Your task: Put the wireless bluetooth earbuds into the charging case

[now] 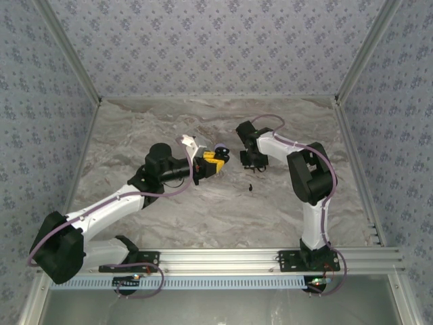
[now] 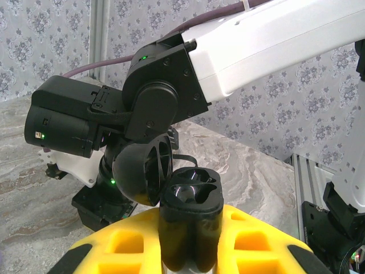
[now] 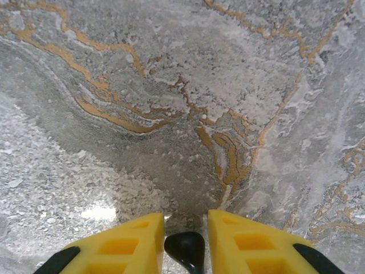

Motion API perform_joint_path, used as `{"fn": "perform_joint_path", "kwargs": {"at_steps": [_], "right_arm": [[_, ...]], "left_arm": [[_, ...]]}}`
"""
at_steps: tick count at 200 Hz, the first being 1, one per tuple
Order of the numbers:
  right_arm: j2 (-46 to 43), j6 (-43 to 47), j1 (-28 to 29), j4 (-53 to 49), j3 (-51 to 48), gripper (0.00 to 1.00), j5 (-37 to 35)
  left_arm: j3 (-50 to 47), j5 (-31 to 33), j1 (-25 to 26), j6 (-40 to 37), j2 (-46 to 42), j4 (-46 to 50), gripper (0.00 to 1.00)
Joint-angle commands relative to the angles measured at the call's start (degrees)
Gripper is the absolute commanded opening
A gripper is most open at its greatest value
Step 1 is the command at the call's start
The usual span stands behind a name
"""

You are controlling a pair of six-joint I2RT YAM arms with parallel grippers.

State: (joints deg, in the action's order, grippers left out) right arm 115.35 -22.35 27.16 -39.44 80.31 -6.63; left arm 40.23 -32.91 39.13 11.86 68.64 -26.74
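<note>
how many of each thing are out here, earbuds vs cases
earbud, black: 1, between the right gripper's fingers
case, black, lid open: 1, held in the left gripper
total: 2

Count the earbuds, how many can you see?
1. One black earbud sits between the right gripper's fingers. More may be hidden.
</note>
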Motion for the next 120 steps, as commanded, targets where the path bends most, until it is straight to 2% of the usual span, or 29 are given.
{"fn": "perform_joint_path", "kwargs": {"at_steps": [1, 55, 120], "right_arm": [[1.10, -1.71, -0.26, -2.63, -0.48, 0.26, 1.11], [-0.10, -2.15, -0.69, -1.99, -1.23, 0.21, 1.71], [-6.94, -1.11, -0.96, 2.27, -4.29, 0.21, 3.55]], "left_arm": [[0.74, 0.03, 0.44, -0.48, -0.88, -0.06, 0.15], [0.73, 0.12, 0.44, -0.51, -0.97, 0.26, 0.15], [0.20, 3.66, 0.47, -0.10, 0.05, 1.30, 0.15]]}}
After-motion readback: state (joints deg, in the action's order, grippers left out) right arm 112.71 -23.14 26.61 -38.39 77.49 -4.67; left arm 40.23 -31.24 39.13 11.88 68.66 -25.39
